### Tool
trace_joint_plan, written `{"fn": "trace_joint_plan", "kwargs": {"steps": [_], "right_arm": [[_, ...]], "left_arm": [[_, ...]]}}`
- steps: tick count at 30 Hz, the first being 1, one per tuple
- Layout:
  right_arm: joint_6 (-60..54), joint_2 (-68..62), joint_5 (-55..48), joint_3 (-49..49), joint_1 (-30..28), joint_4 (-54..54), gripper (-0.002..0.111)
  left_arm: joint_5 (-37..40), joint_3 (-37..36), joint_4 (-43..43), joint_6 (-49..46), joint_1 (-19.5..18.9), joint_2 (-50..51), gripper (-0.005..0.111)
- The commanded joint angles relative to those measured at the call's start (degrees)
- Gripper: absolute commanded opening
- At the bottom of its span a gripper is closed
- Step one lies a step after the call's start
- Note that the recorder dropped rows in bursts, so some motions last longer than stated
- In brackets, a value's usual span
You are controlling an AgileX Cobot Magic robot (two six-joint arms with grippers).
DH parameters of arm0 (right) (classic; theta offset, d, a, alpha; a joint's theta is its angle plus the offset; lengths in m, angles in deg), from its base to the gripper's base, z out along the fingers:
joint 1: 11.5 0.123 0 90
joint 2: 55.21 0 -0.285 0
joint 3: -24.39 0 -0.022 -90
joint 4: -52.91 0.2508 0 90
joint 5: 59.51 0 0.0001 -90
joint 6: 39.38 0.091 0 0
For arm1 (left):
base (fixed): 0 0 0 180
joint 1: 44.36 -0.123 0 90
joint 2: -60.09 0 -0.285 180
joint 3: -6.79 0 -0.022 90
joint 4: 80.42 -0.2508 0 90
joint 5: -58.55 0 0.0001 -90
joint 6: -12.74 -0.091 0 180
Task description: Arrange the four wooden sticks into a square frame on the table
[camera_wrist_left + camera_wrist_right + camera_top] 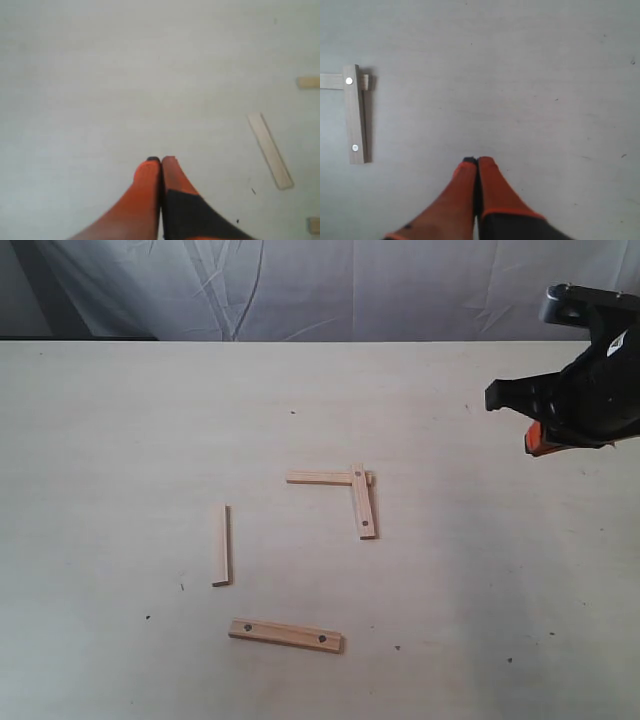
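The four wooden sticks lie on the table (120,440). A narrow plain stick (322,478) and a wider holed stick (364,504) overlap at one end and form an L. The right wrist view shows that same pair: the holed stick (355,120) and the plain stick (331,81). A second plain stick (222,545) lies alone to the left, also in the left wrist view (270,150). The other holed stick (286,635) lies nearer the front. My right gripper (534,442) (477,161) hovers shut and empty, right of the L. My left gripper (161,160) is shut and empty over bare table, out of the exterior view.
A white cloth backdrop (320,285) hangs behind the table's far edge. Tiny dark specks (293,412) dot the surface. Two stick ends (308,82) (314,225) peek in at the border of the left wrist view.
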Motion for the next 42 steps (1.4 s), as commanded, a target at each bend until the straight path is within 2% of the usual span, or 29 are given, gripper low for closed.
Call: {"fn": "trace_joint_plan", "kwargs": {"steps": [1,4,9,12,14,17,20,22,28,29,36,42], "right_arm": [[-0.3,0.5,0.7,-0.1,-0.2,0.8,0.0],[-0.3,0.5,0.9,-0.2,-0.1,0.8,0.0],[-0.3,0.5,1.0,-0.2,-0.1,0.9,0.0],[-0.3,0.5,1.1,-0.2,-0.1,0.9,0.0],[-0.3,0.5,1.2,-0.2,-0.1,0.9,0.0],[-0.3,0.5,1.2,-0.2,-0.1,0.9,0.0],[-0.3,0.5,1.2,-0.2,-0.1,0.9,0.0],[-0.3,0.5,1.2,-0.2,-0.1,0.9,0.0],[-0.3,0.5,1.2,-0.2,-0.1,1.0,0.0],[-0.3,0.5,1.3,-0.2,-0.1,1.4,0.0],[-0.3,0.5,1.7,-0.2,-0.1,2.0,0.0],[-0.3,0.5,2.0,-0.2,-0.1,2.0,0.0]], "left_arm": [[0.1,0.4,10.4,-8.4,2.0,14.1,0.0],[-3.4,0.4,10.2,-7.3,7.6,21.8,0.0],[-10.7,1.7,1.6,10.6,20.0,29.3,0.0],[-11.5,4.2,-4.8,21.3,25.4,32.0,0.0],[-12.9,5.5,-6.8,24.2,27.5,33.2,0.0],[-16.4,5.8,-2.8,24.2,28.4,35.4,0.0],[-16.2,5.8,-3.3,24.2,28.4,38.1,0.0],[-16.8,5.8,-5.4,24.2,28.4,40.3,0.005],[-18.5,5.8,-6.9,30.8,27.4,45.5,0.045],[-19.3,5.8,-6.9,31.8,27.4,46.0,0.047],[-21.4,5.8,-8.7,33.5,27.4,49.5,0.049],[-20.3,5.8,-14.4,39.1,27.4,49.5,0.049]]}}
